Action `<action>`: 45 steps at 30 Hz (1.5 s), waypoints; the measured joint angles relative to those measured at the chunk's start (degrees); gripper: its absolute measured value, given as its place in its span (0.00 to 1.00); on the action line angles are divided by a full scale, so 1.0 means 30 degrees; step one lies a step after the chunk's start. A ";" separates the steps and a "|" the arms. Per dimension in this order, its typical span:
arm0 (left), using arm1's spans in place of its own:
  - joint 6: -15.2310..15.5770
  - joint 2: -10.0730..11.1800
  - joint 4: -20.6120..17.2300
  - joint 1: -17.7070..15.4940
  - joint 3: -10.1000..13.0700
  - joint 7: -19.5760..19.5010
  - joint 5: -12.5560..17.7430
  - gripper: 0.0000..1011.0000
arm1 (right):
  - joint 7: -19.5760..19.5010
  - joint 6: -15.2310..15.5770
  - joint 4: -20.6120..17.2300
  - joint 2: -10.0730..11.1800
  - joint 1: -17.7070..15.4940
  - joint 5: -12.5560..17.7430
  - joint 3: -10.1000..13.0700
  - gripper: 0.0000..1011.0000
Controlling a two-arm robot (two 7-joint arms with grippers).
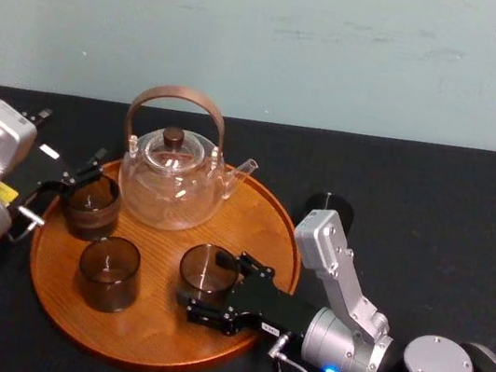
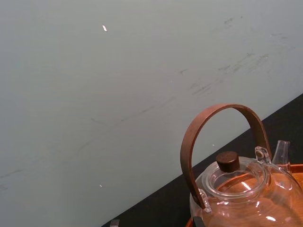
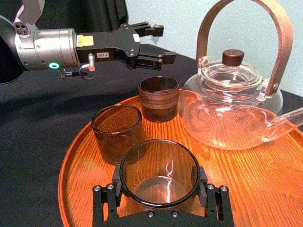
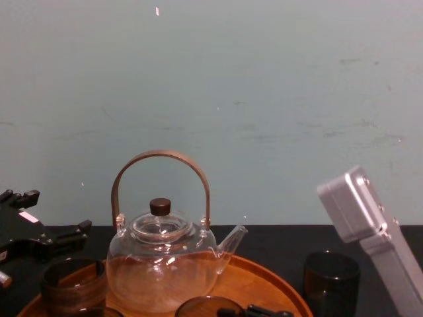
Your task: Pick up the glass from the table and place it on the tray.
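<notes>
A clear smoky glass (image 1: pixel 209 270) stands on the front right part of the round wooden tray (image 1: pixel 143 344). My right gripper (image 1: pixel 204 283) reaches in from the right and is shut on this glass (image 3: pixel 158 172), a black finger pressed against each side. Two more glasses (image 1: pixel 109 271) rest on the tray, one at the front and one at the left (image 1: pixel 90 204). My left gripper (image 1: pixel 68 191) hovers open just above the left glass (image 3: pixel 158 97), with nothing between its fingers.
A glass teapot (image 1: pixel 171 183) with a brown arched handle fills the back of the tray. One more dark glass (image 1: pixel 330 205) stands on the black table behind my right arm, off the tray's right rim. A pale wall closes the far side.
</notes>
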 joint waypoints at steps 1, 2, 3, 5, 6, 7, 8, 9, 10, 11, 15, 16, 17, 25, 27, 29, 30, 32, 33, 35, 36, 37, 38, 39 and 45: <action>0.0000 0.0000 0.0001 0.0000 0.0000 -0.0001 0.0000 0.99 | 0.0004 -0.0005 0.0016 -0.0001 0.0014 -0.0015 -0.0018 0.90; -0.0001 0.0000 0.0000 0.0000 -0.0001 0.0000 -0.0001 0.99 | 0.0005 -0.0007 0.0019 -0.0002 0.0016 -0.0013 -0.0018 0.90; -0.0001 0.0000 0.0000 0.0000 -0.0001 0.0000 -0.0001 0.99 | 0.0010 -0.0007 0.0033 -0.0001 0.0022 -0.0012 -0.0025 0.90; 0.0000 0.0000 0.0000 0.0000 0.0000 0.0000 0.0000 0.99 | 0.0051 -0.0005 0.0096 -0.0001 0.0053 -0.0002 -0.0053 0.90; -0.0001 0.0000 0.0000 0.0001 0.0000 -0.0001 0.0000 0.99 | 0.0072 0.0004 0.0144 0.0000 0.0068 0.0006 -0.0072 0.90; -0.0001 -0.0001 0.0000 0.0000 0.0000 -0.0001 0.0000 0.99 | 0.0076 0.0010 0.0165 -0.0002 0.0075 0.0010 -0.0082 0.90; -0.0001 0.0000 0.0000 0.0000 0.0000 -0.0001 0.0000 0.99 | 0.0076 0.0010 0.0165 -0.0002 0.0075 0.0010 -0.0082 0.90; 0.0000 0.0000 0.0001 0.0000 0.0000 0.0000 -0.0001 0.99 | 0.0076 0.0021 0.0211 -0.0013 0.0093 0.0012 -0.0094 0.90; -0.0001 0.0000 0.0000 0.0000 0.0000 0.0000 -0.0001 0.99 | 0.0025 0.0085 0.0292 -0.0044 0.0112 0.0001 -0.0113 0.90; -0.0001 0.0000 0.0000 0.0000 0.0000 -0.0001 0.0000 0.99 | 0.0026 0.0085 0.0290 -0.0044 0.0112 0.0003 -0.0112 0.90; 0.0000 0.0000 0.0000 0.0000 0.0000 -0.0001 0.0000 0.99 | 0.0027 0.0085 0.0286 -0.0042 0.0111 0.0006 -0.0109 0.91; -0.0001 0.0000 0.0001 0.0000 0.0000 -0.0001 0.0000 0.99 | 0.0028 0.0085 0.0285 -0.0040 0.0111 0.0008 -0.0107 0.92; 0.0000 0.0000 0.0000 0.0000 -0.0001 -0.0001 0.0000 0.99 | 0.0029 0.0085 0.0282 -0.0039 0.0110 0.0011 -0.0105 0.95; -0.0001 0.0000 0.0001 0.0001 0.0000 -0.0001 0.0000 0.99 | 0.0039 0.0084 0.0268 -0.0035 0.0101 0.0027 -0.0095 0.99; -0.0001 0.0000 0.0000 0.0000 0.0000 -0.0001 0.0000 0.99 | 0.0041 0.0084 0.0265 -0.0035 0.0099 0.0030 -0.0095 0.99; -0.0001 0.0000 0.0000 0.0000 0.0000 -0.0001 0.0001 0.99 | 0.0047 0.0074 0.0260 -0.0034 0.0095 0.0036 -0.0094 0.99; -0.0001 0.0000 0.0000 0.0000 0.0000 -0.0001 0.0000 0.99 | 0.0058 0.0039 0.0250 -0.0030 0.0085 0.0050 -0.0085 0.99; -0.0001 0.0000 0.0000 0.0000 -0.0001 0.0000 0.0001 0.99 | 0.0099 -0.0150 0.0150 0.0016 0.0038 0.0080 -0.0039 0.99; 0.0000 0.0000 0.0000 -0.0001 0.0000 0.0000 0.0000 0.99 | 0.0118 -0.0258 0.0022 0.0070 -0.0001 0.0116 0.0013 0.99; -0.0001 0.0000 0.0000 0.0001 0.0000 -0.0001 0.0000 0.99 | 0.0120 -0.0386 -0.0176 0.0152 -0.0060 0.0134 0.0071 0.99; 0.0000 0.0000 0.0001 0.0000 0.0000 0.0000 0.0000 0.99 | 0.0119 -0.0448 -0.0308 0.0208 -0.0100 0.0140 0.0109 0.99; -0.0001 0.0000 0.0000 0.0000 0.0000 -0.0001 0.0000 0.99 | 0.0098 -0.0573 -0.0625 0.0333 -0.0195 0.0149 0.0194 0.99; -0.0001 0.0000 0.0000 0.0000 0.0000 0.0000 0.0000 0.99 | 0.0078 -0.0633 -0.0806 0.0403 -0.0253 0.0149 0.0237 0.99; 0.0000 0.0000 0.0001 0.0000 0.0000 -0.0001 0.0000 0.99 | 0.0036 -0.0732 -0.1136 0.0535 -0.0367 0.0149 0.0327 0.99; -0.0001 0.0000 0.0000 0.0000 0.0000 0.0000 0.0000 0.99 | -0.0166 -0.1259 -0.2628 0.1172 -0.0951 0.0152 0.0791 0.99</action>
